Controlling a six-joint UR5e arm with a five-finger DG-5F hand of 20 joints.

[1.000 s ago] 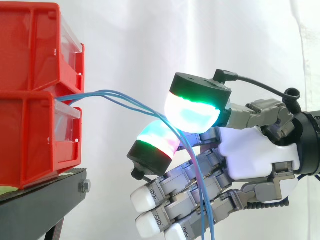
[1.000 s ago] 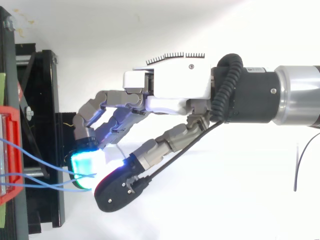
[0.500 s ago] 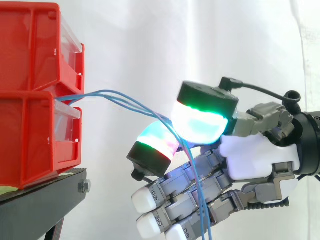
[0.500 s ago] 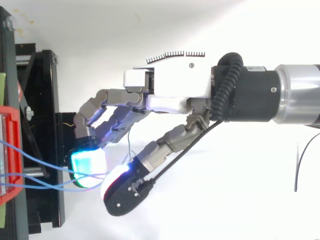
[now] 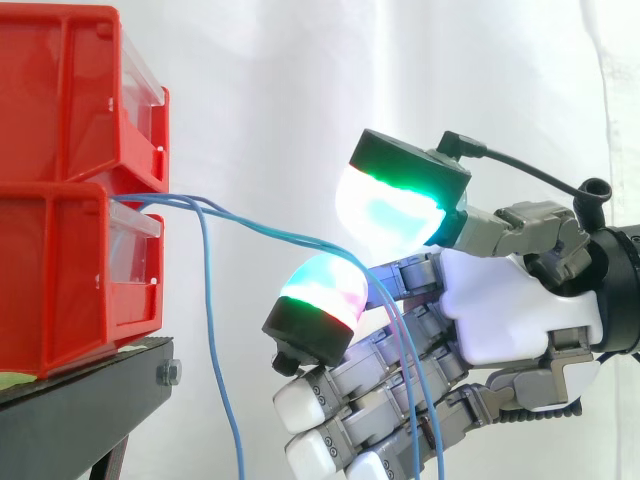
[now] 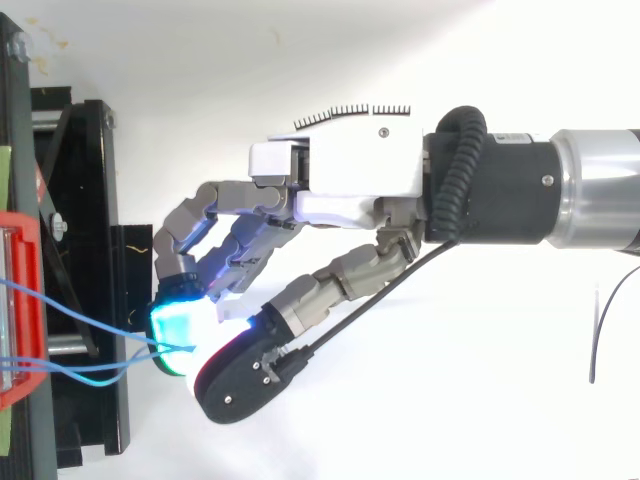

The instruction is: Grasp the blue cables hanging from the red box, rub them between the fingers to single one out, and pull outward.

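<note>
Stand: black metal (image 5: pixel 70 410), lower left in the side view. In the top view it runs along the left edge and has a diagonal brace.
Bolt: silver hex head (image 5: pixel 169 373), on the stand's end face, just under its top edge.
Screw: pale head (image 6: pixel 57 226), on the stand in the top view.
Curtain: white (image 5: pixel 300 90), hanging behind the work, with vertical folds at the right.
Surface: white (image 6: pixel 420 430), below the work in the top view.
Wire: thin, black (image 6: pixel 591 345), on the white surface near the right edge, well apart from the stand.
Strip: green (image 6: pixel 4 165), at the far left edge, beside the stand.
</note>
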